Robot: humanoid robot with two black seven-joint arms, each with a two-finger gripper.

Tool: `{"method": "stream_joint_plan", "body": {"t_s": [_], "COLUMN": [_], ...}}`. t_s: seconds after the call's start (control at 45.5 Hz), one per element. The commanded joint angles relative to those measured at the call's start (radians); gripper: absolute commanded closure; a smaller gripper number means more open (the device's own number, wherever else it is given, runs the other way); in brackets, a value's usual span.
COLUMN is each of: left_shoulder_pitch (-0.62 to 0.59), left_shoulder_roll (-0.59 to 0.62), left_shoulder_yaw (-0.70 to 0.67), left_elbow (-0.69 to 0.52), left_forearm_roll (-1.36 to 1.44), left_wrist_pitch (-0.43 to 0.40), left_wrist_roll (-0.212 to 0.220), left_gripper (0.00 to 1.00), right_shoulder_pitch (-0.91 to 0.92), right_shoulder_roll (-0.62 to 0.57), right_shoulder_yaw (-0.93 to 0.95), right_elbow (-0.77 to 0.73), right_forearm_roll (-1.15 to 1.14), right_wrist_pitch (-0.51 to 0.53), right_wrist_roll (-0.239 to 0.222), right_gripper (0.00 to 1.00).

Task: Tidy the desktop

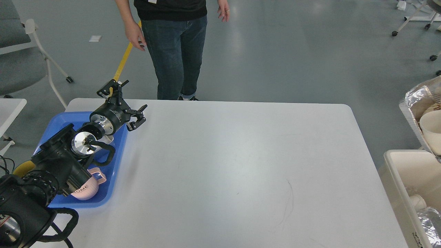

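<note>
Head view: the table (220,165), the desktop to be tidied, is being shown filling the middle of the scene. At its left edge a blue tray (119,165) is being used to gather items, a pink mug (86,187) among them. The left gripper (129,105) is being held over the tray's far right corner, fingers spread and grasping nothing. The right gripper is out of view. At the right, a paper cup (431,132) in a foil container (415,103) is being suspended above a beige bin (396,172), presumably for discarding.

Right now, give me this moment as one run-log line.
left gripper: open, empty, above blue tray's far corner | right gripper: out of view | desktop: bare | pink cup: in tray
</note>
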Motion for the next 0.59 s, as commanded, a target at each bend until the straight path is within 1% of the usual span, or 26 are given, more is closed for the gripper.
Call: {"method": "stream_joint_plan", "body": {"t_s": [0.0, 0.352, 0.571], "left_shoulder_pitch": [-0.001, -0.001, -0.002], "left_shoulder_roll": [-0.005, -0.008, -0.008], "left_shoulder_yaw": [-0.001, 0.000, 0.000], "left_elbow": [0.000, 0.000, 0.000], "left_forearm_roll": [0.000, 0.000, 0.000], "left_wrist_pitch": [0.012, 0.017, 0.019], "left_wrist_roll": [0.000, 0.000, 0.002], "left_gripper": [0.03, 0.03, 0.03], "right_shoulder_pitch": [-0.040, -0.129, -0.187], "right_shoulder_roll": [0.004, 0.014, 0.014], "right_shoulder_yaw": [0.001, 0.004, 0.004], "right_elbow": [-0.053, -0.134, -0.148], "right_forearm_roll": [0.038, 0.081, 0.107], "right_wrist_pitch": [0.005, 0.005, -0.001], "right_wrist_roll": [-0.004, -0.012, -0.017], "right_gripper": [1.00, 1.00, 1.00]}}
